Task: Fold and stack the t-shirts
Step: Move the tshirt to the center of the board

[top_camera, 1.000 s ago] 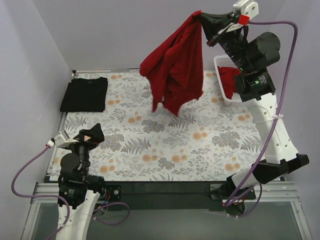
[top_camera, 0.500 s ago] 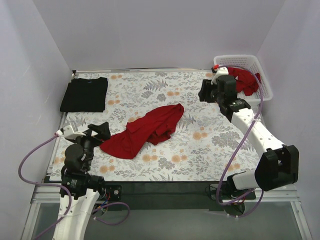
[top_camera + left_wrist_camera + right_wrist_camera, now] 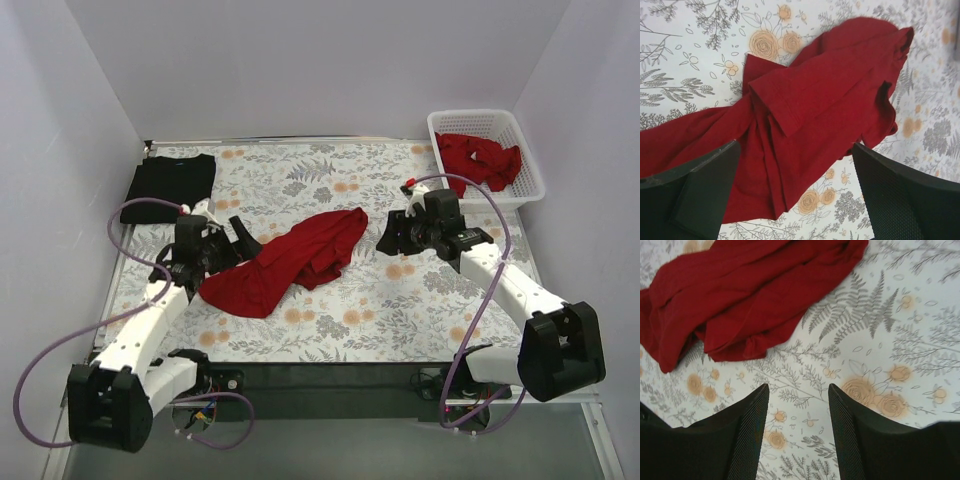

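T-shirts occupy three positions on the bench [image 3: 400, 300], which has a floral-print surface. At the far left corner, a black t-shirt [image 3: 168, 188] lies folded flat in a rectangle. Nearer and to its right, the left hand [image 3: 240, 245] is positioned over the left end of a red t-shirt [image 3: 290, 258]. The left wrist view shows its fingers [image 3: 705, 190] spread wide, one on each side of the rumpled cloth, gripping nothing. The fingertips do not touch the cloth. The red t-shirt lies crumpled and unfolded at the bench centre, running diagonally from near left to far right. The right hand [image 3: 388, 238] is just beside the shirt's far right end, over bare bench. Its fingers [image 3: 747, 435] stand moderately apart, with nothing between them. At the far right corner, a white lattice basket [image 3: 470, 113] contains bunched red cloth [image 3: 478, 158].
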Robot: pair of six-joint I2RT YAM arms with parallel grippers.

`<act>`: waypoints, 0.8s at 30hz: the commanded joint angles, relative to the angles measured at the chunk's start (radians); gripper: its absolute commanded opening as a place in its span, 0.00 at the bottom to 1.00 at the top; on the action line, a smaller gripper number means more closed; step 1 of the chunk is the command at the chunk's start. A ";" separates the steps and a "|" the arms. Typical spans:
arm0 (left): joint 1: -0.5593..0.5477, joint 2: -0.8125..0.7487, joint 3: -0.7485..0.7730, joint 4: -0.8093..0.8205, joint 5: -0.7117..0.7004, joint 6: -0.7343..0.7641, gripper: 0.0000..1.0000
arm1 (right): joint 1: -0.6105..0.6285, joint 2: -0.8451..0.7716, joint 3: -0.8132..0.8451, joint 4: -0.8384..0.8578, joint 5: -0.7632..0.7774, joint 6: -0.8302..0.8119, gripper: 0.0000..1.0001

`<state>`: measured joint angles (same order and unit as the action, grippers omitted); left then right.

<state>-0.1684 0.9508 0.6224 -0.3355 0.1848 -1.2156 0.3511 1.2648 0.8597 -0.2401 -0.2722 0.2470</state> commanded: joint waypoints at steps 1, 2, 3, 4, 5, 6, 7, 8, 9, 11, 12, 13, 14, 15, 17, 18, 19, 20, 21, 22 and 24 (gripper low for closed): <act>-0.014 0.101 0.088 0.004 0.078 0.050 0.86 | 0.026 0.005 -0.034 0.018 -0.117 0.014 0.49; -0.025 0.150 0.103 0.001 0.077 0.069 0.85 | 0.040 0.007 -0.040 0.019 -0.122 0.011 0.49; -0.032 0.175 0.134 -0.002 0.081 0.118 0.85 | 0.048 0.005 -0.048 0.021 -0.128 0.008 0.49; -0.042 0.193 0.149 -0.008 0.078 0.139 0.82 | 0.057 0.005 -0.054 0.021 -0.128 0.005 0.48; -0.065 0.222 0.164 -0.029 0.068 0.160 0.81 | 0.060 0.007 -0.068 0.021 -0.128 0.003 0.48; -0.080 0.233 0.181 -0.037 0.055 0.188 0.80 | 0.066 0.005 -0.077 0.024 -0.128 0.002 0.48; -0.098 0.243 0.204 -0.055 0.003 0.227 0.77 | 0.069 0.004 -0.082 0.025 -0.128 0.001 0.48; -0.135 0.261 0.215 -0.063 -0.030 0.244 0.74 | 0.072 0.002 -0.093 0.025 -0.128 0.003 0.48; -0.154 0.272 0.224 -0.071 -0.056 0.260 0.72 | 0.072 0.001 -0.096 0.025 -0.131 0.003 0.48; -0.202 0.313 0.249 -0.089 -0.136 0.298 0.70 | 0.072 0.004 -0.100 0.027 -0.139 0.005 0.48; -0.220 0.331 0.255 -0.094 -0.157 0.307 0.69 | 0.074 0.007 -0.099 0.027 -0.147 0.008 0.48; -0.236 0.348 0.270 -0.108 -0.209 0.329 0.69 | 0.074 0.008 -0.097 0.025 -0.150 0.006 0.48; -0.271 0.364 0.276 -0.117 -0.235 0.337 0.69 | 0.074 0.010 -0.097 0.025 -0.151 0.006 0.48; -0.290 0.399 0.284 -0.126 -0.264 0.343 0.69 | 0.074 0.016 -0.096 0.025 -0.159 0.006 0.48; -0.331 0.431 0.298 -0.154 -0.348 0.343 0.69 | 0.074 0.021 -0.091 0.024 -0.168 0.008 0.48; -0.339 0.443 0.301 -0.164 -0.364 0.341 0.69 | 0.074 0.021 -0.087 0.025 -0.173 0.012 0.48; -0.342 0.460 0.304 -0.174 -0.384 0.337 0.69 | 0.074 0.022 -0.088 0.027 -0.174 0.014 0.48; -0.347 0.465 0.304 -0.174 -0.404 0.337 0.68 | 0.074 0.024 -0.087 0.028 -0.176 0.018 0.48; -0.349 0.467 0.304 -0.174 -0.410 0.340 0.67 | 0.074 0.025 -0.087 0.028 -0.179 0.020 0.48; -0.349 0.470 0.303 -0.172 -0.416 0.344 0.67 | 0.074 0.027 -0.087 0.028 -0.180 0.020 0.48; -0.352 0.471 0.304 -0.172 -0.432 0.360 0.63 | 0.072 0.031 -0.088 0.030 -0.185 0.023 0.48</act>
<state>-0.5171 1.4448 0.8948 -0.4919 -0.1524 -0.8932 0.4210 1.2873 0.7628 -0.2363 -0.4274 0.2600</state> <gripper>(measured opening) 0.653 0.482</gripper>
